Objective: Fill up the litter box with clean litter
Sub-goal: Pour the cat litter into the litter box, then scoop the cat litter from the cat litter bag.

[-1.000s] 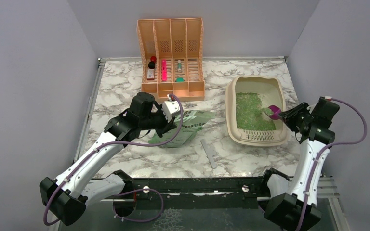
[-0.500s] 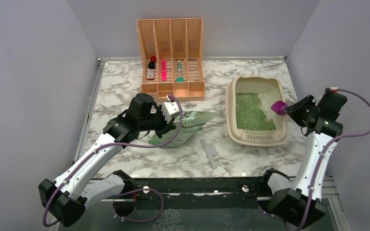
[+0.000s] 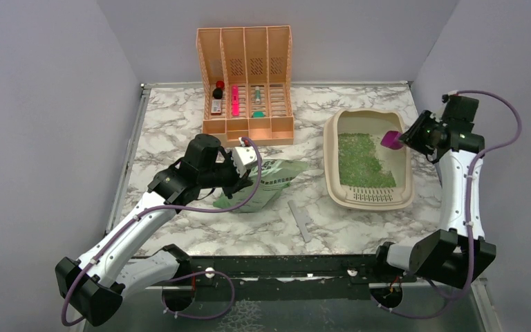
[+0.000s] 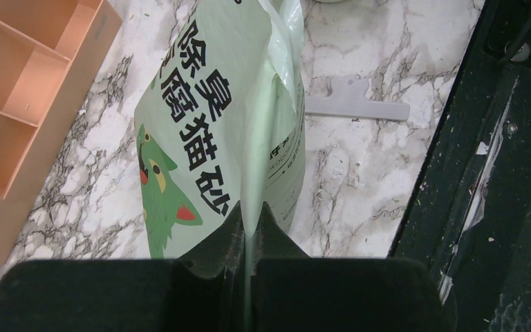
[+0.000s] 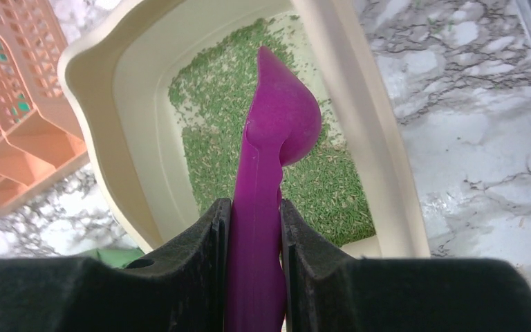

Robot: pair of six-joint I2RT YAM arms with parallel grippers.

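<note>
Currently, your right gripper (image 5: 254, 214) is clenched on the handle of a purple plastic scoop (image 5: 280, 117), held over the right rim of the beige, rounded-rectangular plastic litter box (image 3: 330, 160). That box sits near the right edge of the marble-patterned table (image 3: 173, 117), with its slotted grille toward the near edge. The clean litter (image 3: 359, 160), loose green granules, covers much of the floor, leaving bare plastic along the right wall. Your left gripper (image 4: 249, 232) is pinched tight on the pale green printed plastic bag (image 4: 228, 117).
</note>
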